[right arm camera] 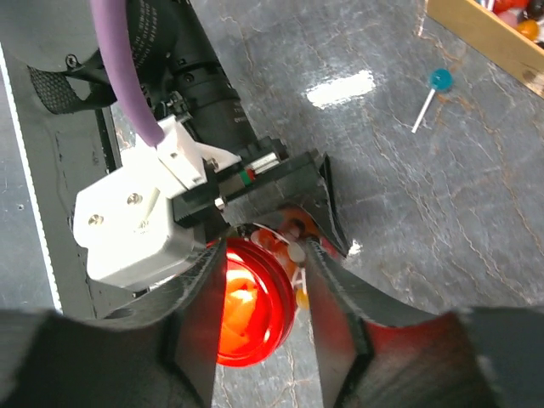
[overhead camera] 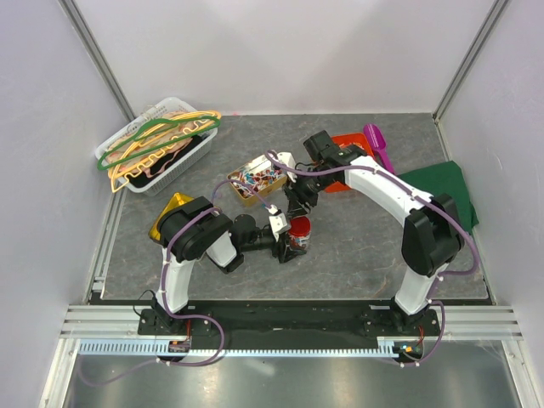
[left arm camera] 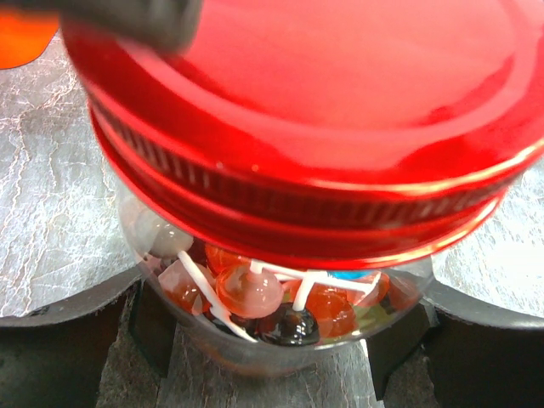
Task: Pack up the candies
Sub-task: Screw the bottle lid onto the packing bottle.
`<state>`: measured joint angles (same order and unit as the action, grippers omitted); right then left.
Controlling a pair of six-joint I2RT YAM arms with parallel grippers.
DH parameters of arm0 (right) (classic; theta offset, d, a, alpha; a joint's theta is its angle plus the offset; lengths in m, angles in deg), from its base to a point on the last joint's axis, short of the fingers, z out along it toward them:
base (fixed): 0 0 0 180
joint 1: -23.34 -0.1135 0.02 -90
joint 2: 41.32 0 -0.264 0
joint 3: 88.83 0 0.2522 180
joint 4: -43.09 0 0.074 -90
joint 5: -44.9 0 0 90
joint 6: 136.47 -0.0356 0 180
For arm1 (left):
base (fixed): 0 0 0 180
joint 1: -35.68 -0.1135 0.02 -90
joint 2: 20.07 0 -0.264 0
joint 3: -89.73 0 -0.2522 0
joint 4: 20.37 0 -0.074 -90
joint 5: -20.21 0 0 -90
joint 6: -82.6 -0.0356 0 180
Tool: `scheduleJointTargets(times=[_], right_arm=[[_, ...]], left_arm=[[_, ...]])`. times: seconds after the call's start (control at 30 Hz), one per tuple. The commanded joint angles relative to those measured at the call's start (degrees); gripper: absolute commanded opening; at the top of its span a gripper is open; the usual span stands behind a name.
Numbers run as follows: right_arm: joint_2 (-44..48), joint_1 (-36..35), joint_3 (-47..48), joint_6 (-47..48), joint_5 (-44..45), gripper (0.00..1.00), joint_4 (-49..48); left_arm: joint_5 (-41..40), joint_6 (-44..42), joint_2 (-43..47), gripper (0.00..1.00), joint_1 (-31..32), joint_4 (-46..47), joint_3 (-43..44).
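red lid (left arm camera: 306,127) caps the glass jar (left arm camera: 255,361), candies (left arm camera: 255,293) packed beneath. left end effector (left arm camera: 272,348) clamps the jar's sides; right end effector (right arm camera: 263,251) straddles the lid from above (pinching or clear of it, i cannot tell). best judged: hold the jar firm, check the lid seats level, lift straight off. grey marbled bench (overhead camera: 357,255): wooden box (overhead camera: 243,197) of more candies at 11 o'clock, white basket (overhead camera: 183,163) farther at 10, purple scoop (overhead camera: 378,144) at 1, pale walls around.
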<state>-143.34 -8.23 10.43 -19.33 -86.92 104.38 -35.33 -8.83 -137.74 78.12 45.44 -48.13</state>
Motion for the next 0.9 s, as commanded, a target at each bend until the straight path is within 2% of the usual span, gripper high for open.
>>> scheduleJointTargets(times=[0.0,0.27,0.4,0.57,0.67,0.87], right_arm=[[-0.6,-0.9,1.3,0.0,-2.7,0.46,-0.9],[1.4,-0.9,-1.9,1.4,-1.1,0.37,0.3],[2.0,-0.6,-2.6,2.4,0.3,0.38,1.5],[3.3,-0.4,-3.7,3.7,-0.2,0.23,3.4],[3.8,-0.2,-4.6,4.6,0.5,0.18,4.5],[4.5,0.8,-6.8,6.6,0.7,0.17,7.5]], left_arm=[[-2.2,-0.3,-0.5,0.49,-0.6,15.6,0.0],[-2.1,-0.5,-0.5,0.50,-0.7,15.6,0.0],[-2.2,-0.5,-0.5,0.49,-0.7,15.6,-0.1],[-2.2,-0.5,-0.5,0.49,-0.6,15.6,-0.1],[-2.3,-0.5,-0.5,0.49,-0.7,15.6,-0.1],[-2.2,-0.5,-0.5,0.50,-0.7,15.6,-0.1]])
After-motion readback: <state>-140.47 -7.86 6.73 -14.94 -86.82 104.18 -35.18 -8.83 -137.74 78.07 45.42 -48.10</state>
